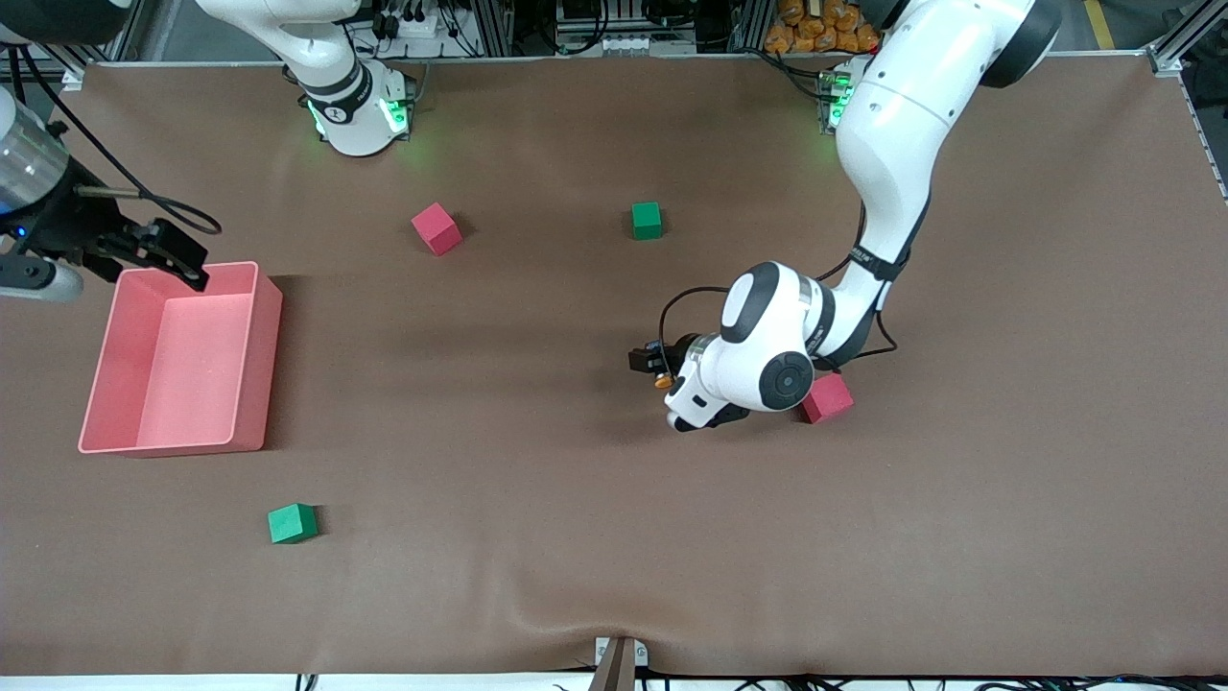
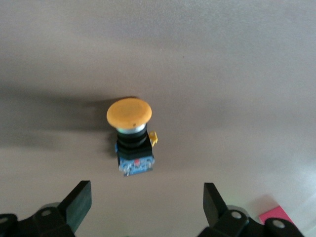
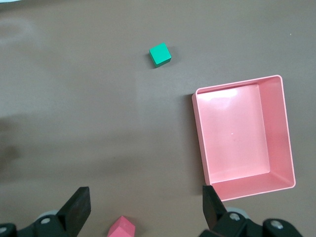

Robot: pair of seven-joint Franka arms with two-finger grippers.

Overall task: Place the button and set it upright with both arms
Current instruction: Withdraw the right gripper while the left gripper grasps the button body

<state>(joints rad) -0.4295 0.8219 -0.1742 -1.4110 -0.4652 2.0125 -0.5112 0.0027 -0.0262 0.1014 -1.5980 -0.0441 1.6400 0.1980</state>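
Observation:
The button (image 1: pixel 663 381) has an orange cap and a black body with a blue base. It sits on the brown table near the middle. In the left wrist view the button (image 2: pixel 131 136) lies just ahead of the fingertips, cap end away from them; I cannot tell whether it is upright. My left gripper (image 1: pixel 652 369) is low over the table beside it, open and empty, and it shows open in the left wrist view (image 2: pixel 147 197). My right gripper (image 1: pixel 177 254) hangs open and empty over a corner of the pink bin (image 1: pixel 259 317), as the right wrist view (image 3: pixel 146 205) shows.
A pink cube (image 1: pixel 827 397) lies against the left arm's wrist, also in the left wrist view (image 2: pixel 275 216). Another pink cube (image 1: pixel 436 228) and a green cube (image 1: pixel 647 220) lie nearer the bases. A green cube (image 1: pixel 292 523) lies nearer the front camera than the bin.

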